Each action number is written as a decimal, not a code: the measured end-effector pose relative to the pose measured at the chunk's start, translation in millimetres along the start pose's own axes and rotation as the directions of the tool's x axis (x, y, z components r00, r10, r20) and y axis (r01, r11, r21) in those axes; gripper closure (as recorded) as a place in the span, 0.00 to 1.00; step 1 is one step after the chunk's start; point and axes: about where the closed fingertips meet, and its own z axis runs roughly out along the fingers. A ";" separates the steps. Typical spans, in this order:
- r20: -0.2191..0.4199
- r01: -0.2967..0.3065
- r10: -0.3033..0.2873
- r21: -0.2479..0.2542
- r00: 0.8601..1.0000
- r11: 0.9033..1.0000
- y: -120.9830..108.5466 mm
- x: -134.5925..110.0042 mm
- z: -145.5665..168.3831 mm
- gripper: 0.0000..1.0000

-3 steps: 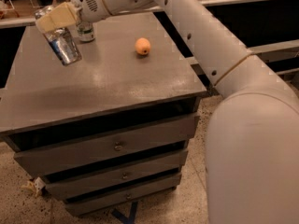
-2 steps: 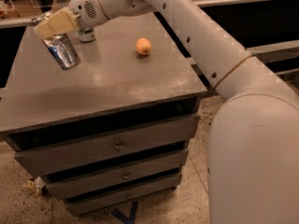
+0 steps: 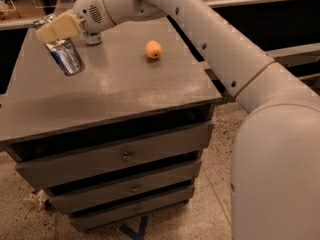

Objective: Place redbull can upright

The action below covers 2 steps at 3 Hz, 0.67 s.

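Observation:
The redbull can (image 3: 65,56), slim, silver and blue, hangs tilted over the left part of the grey cabinet top (image 3: 115,89), its lower end just above the surface. My gripper (image 3: 56,29) is shut on the can's upper end, its tan fingers (image 3: 60,26) clamped around the top. The white arm reaches in from the lower right across the cabinet.
A small orange fruit (image 3: 153,49) lies on the cabinet top to the right of the can. Another small can-like object (image 3: 92,38) stands behind the gripper at the back. The cabinet has three drawers (image 3: 125,156) below. Speckled floor surrounds it.
The gripper with the can has stayed almost in place over the cabinet top. The can stays tilted in the grip.

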 end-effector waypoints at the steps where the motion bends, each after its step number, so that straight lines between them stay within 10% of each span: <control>1: 0.051 0.023 -0.027 0.073 0.998 0.997 -1.9 0.8 -1.2 1.00; 2: 0.107 0.049 -0.068 0.172 0.992 0.984 -3.0 2.5 -5.4 1.00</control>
